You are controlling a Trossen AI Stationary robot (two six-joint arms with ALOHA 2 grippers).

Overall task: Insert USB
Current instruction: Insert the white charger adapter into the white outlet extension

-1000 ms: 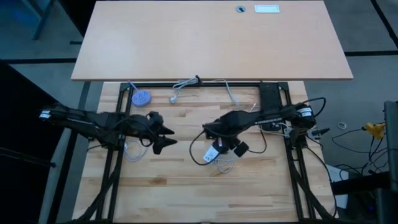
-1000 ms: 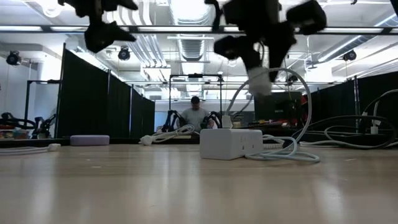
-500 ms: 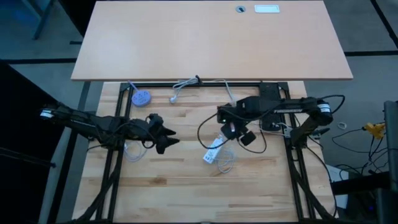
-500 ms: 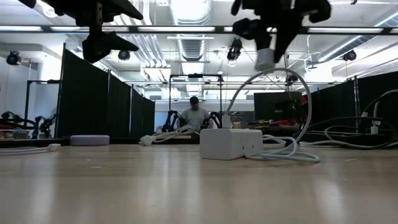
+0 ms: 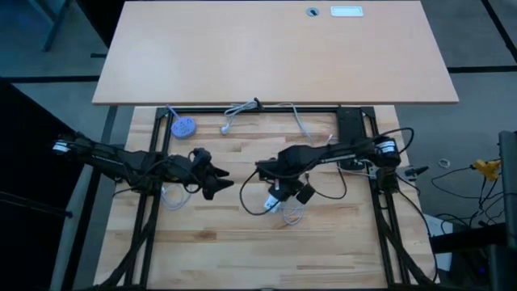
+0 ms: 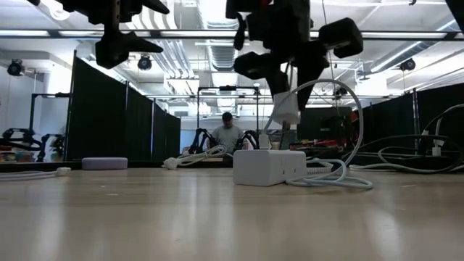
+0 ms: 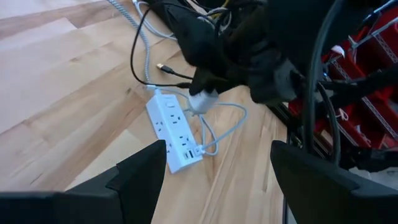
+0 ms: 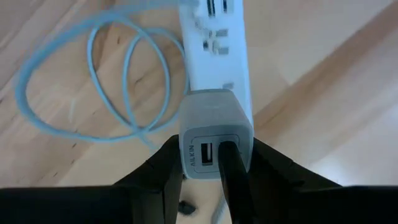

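My right gripper [image 8: 216, 148] is shut on a pale grey USB charger block [image 8: 216, 118], also seen in the low view as the charger block [image 6: 285, 109], tilted above the white power strip [image 6: 270, 167]. No cable sticks into the block. The power strip [image 8: 214, 37] lies flat on the wooden table, with its pale blue cord [image 8: 93, 81] coiled beside it. My left gripper [image 5: 216, 179] hangs open above the table, left of the strip [image 7: 171, 134], touching nothing. My right gripper pinches the charger block by its two opposite side faces [image 8: 184, 140], one finger [image 8: 163, 171] on each side. The fingers come from above, pointing down. The block is lifted clear, tilted, just above the power strip, its port face toward the wrist camera.
A lilac round disc [image 5: 183, 127] and a white cable [image 5: 238, 111] lie near the table's far edge. My right arm's own black cable loops [image 5: 250, 198] in the air left of the strip. A loose black cable with a gold plug [image 7: 163, 65] lies beyond it. A person sits far behind the table [image 6: 228, 132].
My right gripper, still shut on the charger block, first rose and swung toward the table's far right, then came back left and down over the power strip. The block now hangs lower and more tilted than before. The arm's own black cable trailed along with it.
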